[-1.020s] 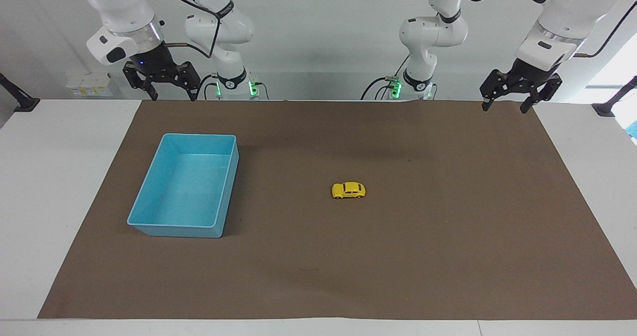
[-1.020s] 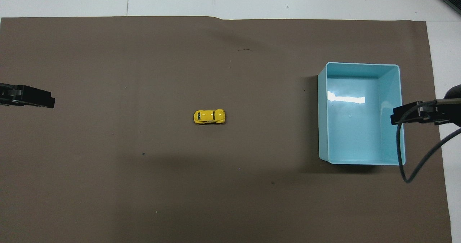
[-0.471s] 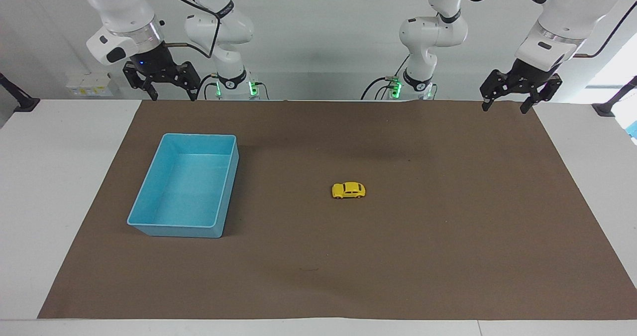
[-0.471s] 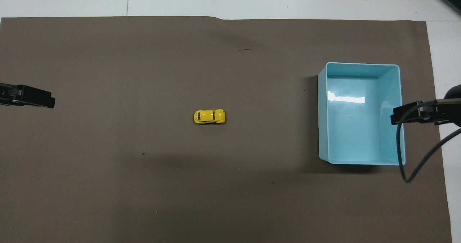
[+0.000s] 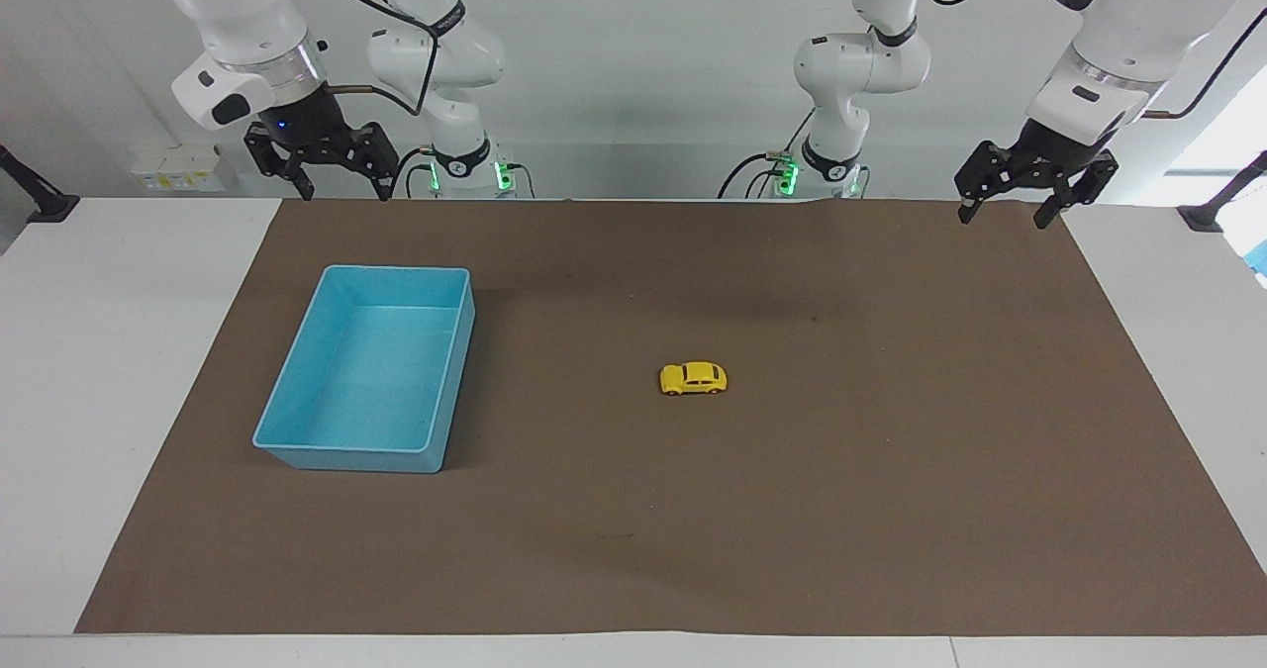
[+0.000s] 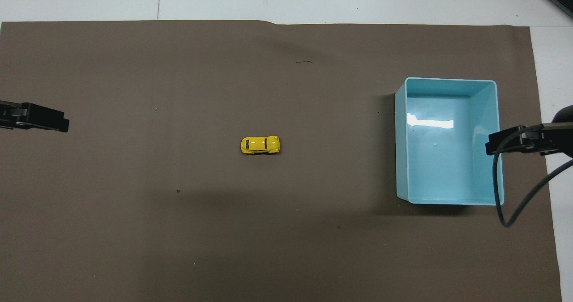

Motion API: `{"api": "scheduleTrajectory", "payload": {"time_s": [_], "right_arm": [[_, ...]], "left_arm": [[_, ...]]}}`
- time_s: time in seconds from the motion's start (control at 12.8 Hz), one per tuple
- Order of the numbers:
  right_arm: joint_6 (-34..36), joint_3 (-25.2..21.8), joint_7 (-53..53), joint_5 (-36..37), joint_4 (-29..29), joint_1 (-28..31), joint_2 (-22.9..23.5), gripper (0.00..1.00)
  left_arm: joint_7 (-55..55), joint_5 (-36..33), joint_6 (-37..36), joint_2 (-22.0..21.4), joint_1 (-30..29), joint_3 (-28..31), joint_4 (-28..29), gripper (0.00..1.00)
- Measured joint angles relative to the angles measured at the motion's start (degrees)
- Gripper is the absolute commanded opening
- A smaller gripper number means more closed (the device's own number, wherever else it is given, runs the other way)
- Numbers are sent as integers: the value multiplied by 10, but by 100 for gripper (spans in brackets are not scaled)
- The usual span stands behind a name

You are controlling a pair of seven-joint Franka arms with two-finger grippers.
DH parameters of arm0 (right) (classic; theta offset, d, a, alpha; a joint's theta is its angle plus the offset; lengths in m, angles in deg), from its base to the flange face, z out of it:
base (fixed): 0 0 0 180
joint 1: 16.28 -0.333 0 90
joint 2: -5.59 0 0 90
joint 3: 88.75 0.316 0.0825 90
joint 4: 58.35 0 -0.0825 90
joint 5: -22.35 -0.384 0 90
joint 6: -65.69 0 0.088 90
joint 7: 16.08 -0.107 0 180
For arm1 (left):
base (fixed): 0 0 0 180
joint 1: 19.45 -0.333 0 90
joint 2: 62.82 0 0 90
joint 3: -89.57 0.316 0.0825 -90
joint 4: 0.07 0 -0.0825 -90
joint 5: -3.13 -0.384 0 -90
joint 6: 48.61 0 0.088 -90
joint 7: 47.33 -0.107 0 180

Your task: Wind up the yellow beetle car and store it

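The yellow beetle car (image 5: 693,378) (image 6: 260,145) stands on its wheels in the middle of the brown mat, lengthwise along the table, nothing touching it. My left gripper (image 5: 1008,211) (image 6: 62,125) hangs open, high over the mat's edge at the left arm's end, well away from the car. My right gripper (image 5: 343,191) (image 6: 490,144) hangs open, high at the right arm's end, by the outer wall of the bin. Neither gripper holds anything.
A light blue open bin (image 5: 450,371) (image 6: 402,159) stands empty on the mat toward the right arm's end. The brown mat (image 5: 891,510) covers most of the white table. A black cable (image 6: 510,194) loops down from the right gripper beside the bin.
The left gripper has shifted very slightly. The car, the bin and the right gripper have not moved.
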Motion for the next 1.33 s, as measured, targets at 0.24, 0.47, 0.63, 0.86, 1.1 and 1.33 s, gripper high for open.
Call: {"api": "scheduleTrajectory", "payload": {"time_s": [0.24,0.47,0.63,0.86,1.1,1.33], "right_arm": [[0,0,0,0,0,0,0,100],[0,0,0,0,0,0,0,100],[0,0,0,0,0,0,0,100],[0,0,0,0,0,0,0,100],[0,0,0,0,0,0,0,100],[0,0,0,0,0,0,0,100]], "left_arm": [[0,0,0,0,0,2,-2,100],[3,0,0,0,-1,5,-2,100],[26,0,0,0,-1,6,-2,100],[99,0,0,0,0,4,-2,100],[207,1,0,1,1,-2,0,100],[295,2,0,3,3,-4,3,100]]}}
